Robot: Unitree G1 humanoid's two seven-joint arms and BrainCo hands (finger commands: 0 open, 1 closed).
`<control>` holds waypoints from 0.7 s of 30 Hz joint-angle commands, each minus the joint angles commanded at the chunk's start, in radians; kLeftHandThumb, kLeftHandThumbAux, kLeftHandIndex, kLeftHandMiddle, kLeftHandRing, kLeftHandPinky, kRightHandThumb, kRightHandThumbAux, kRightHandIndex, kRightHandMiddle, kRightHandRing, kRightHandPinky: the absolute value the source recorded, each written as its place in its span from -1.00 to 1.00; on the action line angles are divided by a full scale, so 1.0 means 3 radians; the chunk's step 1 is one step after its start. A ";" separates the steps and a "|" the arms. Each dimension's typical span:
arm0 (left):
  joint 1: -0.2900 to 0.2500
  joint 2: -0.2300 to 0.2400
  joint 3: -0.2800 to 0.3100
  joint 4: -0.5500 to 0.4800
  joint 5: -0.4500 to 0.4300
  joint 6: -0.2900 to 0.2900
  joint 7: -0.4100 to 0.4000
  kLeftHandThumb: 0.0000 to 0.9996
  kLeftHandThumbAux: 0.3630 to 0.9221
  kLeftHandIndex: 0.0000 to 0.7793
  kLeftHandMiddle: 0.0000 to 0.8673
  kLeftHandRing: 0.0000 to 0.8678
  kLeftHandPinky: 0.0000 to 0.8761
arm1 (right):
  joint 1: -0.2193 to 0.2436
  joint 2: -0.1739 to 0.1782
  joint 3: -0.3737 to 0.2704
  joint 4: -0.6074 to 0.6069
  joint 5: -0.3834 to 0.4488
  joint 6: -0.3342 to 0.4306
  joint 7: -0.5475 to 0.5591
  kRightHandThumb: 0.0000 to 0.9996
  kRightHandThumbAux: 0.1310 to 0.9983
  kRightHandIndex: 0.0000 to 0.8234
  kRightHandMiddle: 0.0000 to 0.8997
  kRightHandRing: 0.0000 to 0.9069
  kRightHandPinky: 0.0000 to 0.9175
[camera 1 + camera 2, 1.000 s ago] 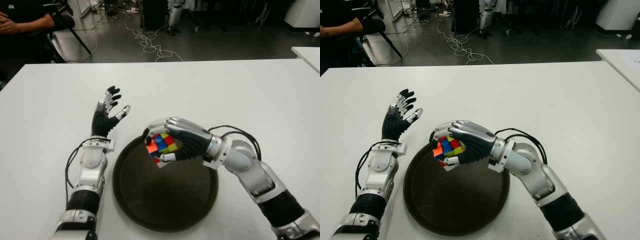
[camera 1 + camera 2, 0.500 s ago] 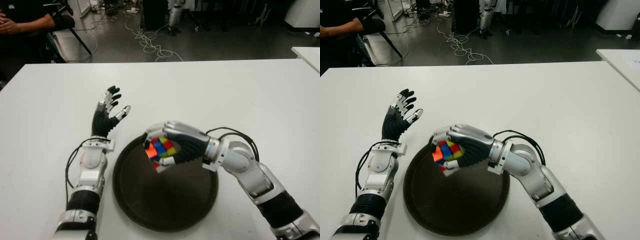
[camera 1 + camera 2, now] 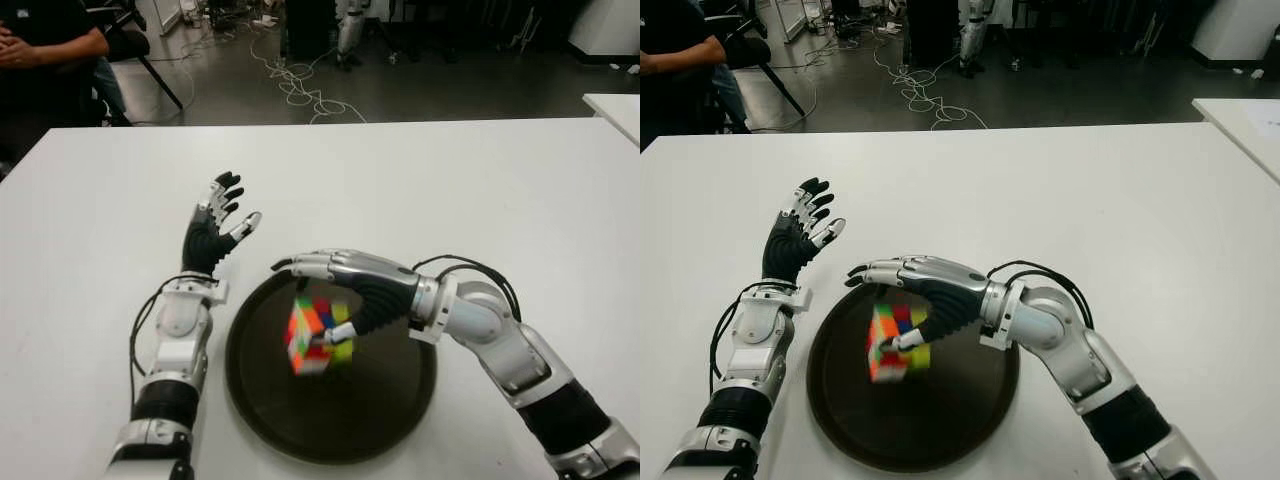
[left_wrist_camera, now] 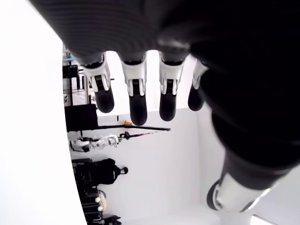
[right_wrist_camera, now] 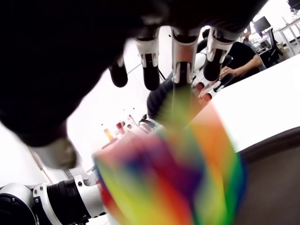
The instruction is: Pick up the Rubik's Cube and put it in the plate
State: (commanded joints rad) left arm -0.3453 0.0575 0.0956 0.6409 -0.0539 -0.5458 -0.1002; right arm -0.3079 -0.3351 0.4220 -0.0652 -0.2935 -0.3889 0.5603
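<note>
- Since half a second ago the right robot hand has uncurled: its fingers, which were wrapped round the Rubik's Cube, are now stretched out flat, and the cube has dropped out of the grip towards the plate.
- White surface: it fills most of both eye views and carries the plate and both arms; a dark floor with loose cables lies beyond its far edge.
- Plate: dark, round, in front of the robot near the surface's close edge, between the two forearms.
- Right robot hand: held over the plate's far-left part, fingers extended and spread, thumb pointing down beside the cube; it grips nothing.
- Left robot hand: shows just left of the plate's far rim, palm facing right and fingers spread, holding nothing.
- Rubik's Cube: multicoloured and motion-blurred, tilted, inside the plate's outline under the right palm. I cannot tell whether it is touching the plate's floor.
- Person: seated at the far left corner beyond the surface, hands together.
</note>
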 joint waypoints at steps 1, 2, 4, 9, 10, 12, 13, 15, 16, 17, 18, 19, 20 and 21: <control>0.0002 -0.0003 0.0001 -0.0004 0.0001 0.0003 0.0002 -0.90 0.38 -0.82 -0.69 -0.75 -0.79 | -0.0009 -0.0009 0.0003 0.0001 -0.0004 0.0009 0.0017 -1.00 -0.10 -1.00 -1.00 -1.00 -1.00; 0.0003 -0.0004 0.0002 -0.0007 0.0002 0.0005 0.0004 -0.91 0.38 -0.83 -0.69 -0.75 -0.79 | -0.0015 -0.0015 0.0005 0.0001 -0.0007 0.0015 0.0029 -1.00 -0.11 -1.00 -1.00 -1.00 -1.00; 0.0004 -0.0006 0.0003 -0.0010 0.0007 0.0005 0.0012 -0.92 0.38 -0.83 -0.70 -0.76 -0.79 | -0.0025 -0.0022 0.0007 0.0007 -0.0013 0.0021 0.0044 -1.00 -0.11 -1.00 -1.00 -1.00 -1.00; 0.0003 -0.0009 0.0003 -0.0012 0.0038 0.0005 0.0059 -0.94 0.39 -0.85 -0.71 -0.77 -0.80 | -0.0033 -0.0033 0.0008 0.0018 -0.0037 0.0019 0.0055 -1.00 -0.14 -1.00 -1.00 -1.00 -1.00; 0.0007 -0.0007 0.0004 -0.0014 0.0040 0.0004 0.0061 -0.94 0.40 -0.85 -0.71 -0.77 -0.80 | -0.0031 -0.0032 0.0010 0.0015 -0.0042 0.0023 0.0055 -1.00 -0.15 -1.00 -1.00 -1.00 -1.00; 0.0009 -0.0004 0.0005 -0.0012 0.0042 0.0002 0.0064 -0.93 0.40 -0.85 -0.70 -0.77 -0.80 | -0.0030 -0.0031 0.0013 0.0014 -0.0047 0.0029 0.0056 -1.00 -0.16 -1.00 -1.00 -1.00 -1.00; 0.0009 -0.0003 0.0006 -0.0011 0.0042 0.0002 0.0064 -0.93 0.40 -0.85 -0.70 -0.77 -0.79 | -0.0030 -0.0031 0.0013 0.0014 -0.0048 0.0030 0.0056 -1.00 -0.16 -1.00 -1.00 -1.00 -1.00; 0.0002 -0.0007 0.0010 -0.0008 0.0036 0.0005 0.0063 -0.92 0.42 -0.84 -0.69 -0.76 -0.79 | -0.0035 -0.0039 0.0011 0.0009 -0.0050 0.0041 0.0064 -1.00 -0.16 -1.00 -1.00 -1.00 -1.00; 0.0000 -0.0009 0.0011 -0.0009 0.0032 0.0008 0.0062 -0.91 0.43 -0.83 -0.69 -0.75 -0.78 | -0.0038 -0.0042 0.0010 0.0007 -0.0053 0.0046 0.0066 -1.00 -0.16 -1.00 -1.00 -1.00 -1.00; 0.0002 -0.0011 0.0013 -0.0017 0.0027 0.0014 0.0060 -0.91 0.43 -0.83 -0.69 -0.75 -0.78 | -0.0040 -0.0045 0.0010 0.0005 -0.0059 0.0050 0.0068 -1.00 -0.16 -1.00 -1.00 -1.00 -1.00; 0.0004 -0.0013 0.0013 -0.0023 0.0024 0.0017 0.0059 -0.90 0.44 -0.83 -0.68 -0.75 -0.78 | -0.0041 -0.0047 0.0010 0.0005 -0.0063 0.0053 0.0068 -1.00 -0.16 -1.00 -1.00 -1.00 -1.00; 0.0007 -0.0017 0.0013 -0.0029 0.0023 0.0022 0.0061 -0.90 0.44 -0.83 -0.68 -0.75 -0.78 | -0.0047 -0.0051 0.0007 0.0008 -0.0064 0.0051 0.0069 -1.00 -0.16 -1.00 -1.00 -1.00 -1.00; 0.0008 -0.0020 0.0013 -0.0032 0.0023 0.0025 0.0063 -0.90 0.43 -0.82 -0.68 -0.75 -0.79 | -0.0051 -0.0055 0.0003 0.0012 -0.0062 0.0048 0.0070 -1.00 -0.16 -1.00 -1.00 -1.00 -1.00; 0.0008 -0.0024 0.0012 -0.0034 0.0026 0.0030 0.0070 -0.90 0.43 -0.82 -0.68 -0.75 -0.79 | -0.0059 -0.0061 -0.0004 0.0019 -0.0057 0.0042 0.0071 -1.00 -0.16 -1.00 -1.00 -1.00 -1.00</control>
State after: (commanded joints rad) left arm -0.3429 0.0503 0.0993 0.6306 -0.0461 -0.5367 -0.0793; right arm -0.3255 -0.3534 0.4209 -0.0594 -0.3106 -0.3764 0.5816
